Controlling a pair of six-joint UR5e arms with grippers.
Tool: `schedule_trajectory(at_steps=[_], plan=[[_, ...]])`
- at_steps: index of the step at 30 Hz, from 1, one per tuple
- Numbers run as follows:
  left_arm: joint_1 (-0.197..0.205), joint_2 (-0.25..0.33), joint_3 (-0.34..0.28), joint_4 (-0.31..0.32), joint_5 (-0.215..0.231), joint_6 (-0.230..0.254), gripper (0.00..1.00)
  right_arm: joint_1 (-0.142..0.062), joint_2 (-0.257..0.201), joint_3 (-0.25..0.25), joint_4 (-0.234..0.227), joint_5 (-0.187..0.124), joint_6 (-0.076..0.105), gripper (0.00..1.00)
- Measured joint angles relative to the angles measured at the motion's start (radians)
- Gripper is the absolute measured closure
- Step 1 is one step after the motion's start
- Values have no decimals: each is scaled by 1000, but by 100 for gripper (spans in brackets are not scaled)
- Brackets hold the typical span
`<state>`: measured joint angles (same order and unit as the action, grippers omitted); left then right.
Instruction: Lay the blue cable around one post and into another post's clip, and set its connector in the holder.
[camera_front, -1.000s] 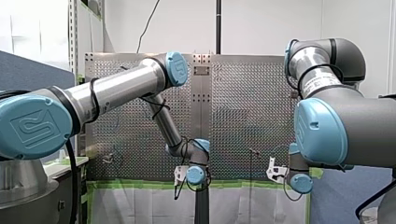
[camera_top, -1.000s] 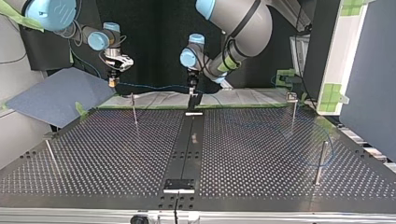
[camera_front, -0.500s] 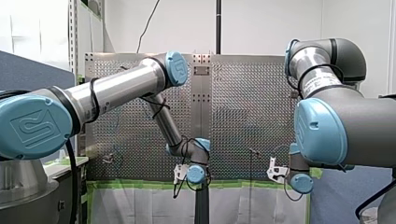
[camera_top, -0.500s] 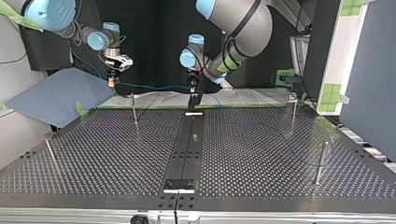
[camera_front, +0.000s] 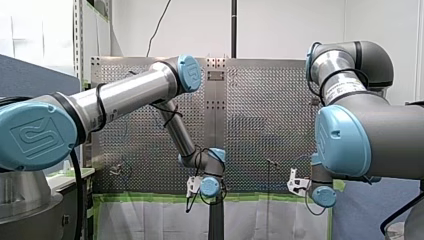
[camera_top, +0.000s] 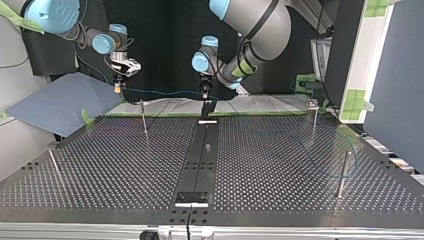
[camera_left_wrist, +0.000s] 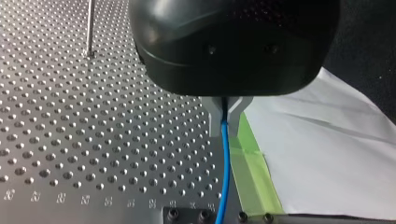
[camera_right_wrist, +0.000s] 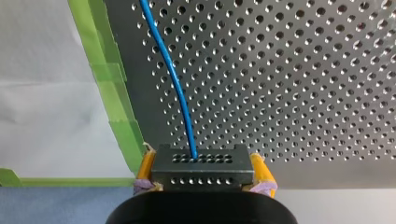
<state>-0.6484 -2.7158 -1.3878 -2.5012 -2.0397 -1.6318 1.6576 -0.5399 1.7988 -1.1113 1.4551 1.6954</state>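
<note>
My left pincer pinched the cable above the surface's edge; my right pincer clamped the connector between its yellow pads.

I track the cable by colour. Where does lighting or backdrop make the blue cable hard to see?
Top view: blue cable thin against the dark backdrop; its loop faint over the shiny table. Both wrist views: plain against that bright table.

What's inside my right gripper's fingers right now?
My right gripper clamps a black connector between its yellow-padded fingers; the blue cable leaves its holed face. The connector's back end is hidden by the gripper's body.
</note>
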Motion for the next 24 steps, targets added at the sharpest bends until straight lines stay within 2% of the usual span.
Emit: schedule_trajectory(at_steps=[7, 16, 24], plan=[[-20, -1, 1, 3, 15, -2, 100, -19, -12, 1, 9, 15, 0, 83], [-56, -1, 25, 5, 34, -33, 100, -42, -61, 1, 44, 42, 2, 83], [-100, -1, 78, -31, 38, -83, 100, -70, -85, 1, 67, 65, 27, 83]])
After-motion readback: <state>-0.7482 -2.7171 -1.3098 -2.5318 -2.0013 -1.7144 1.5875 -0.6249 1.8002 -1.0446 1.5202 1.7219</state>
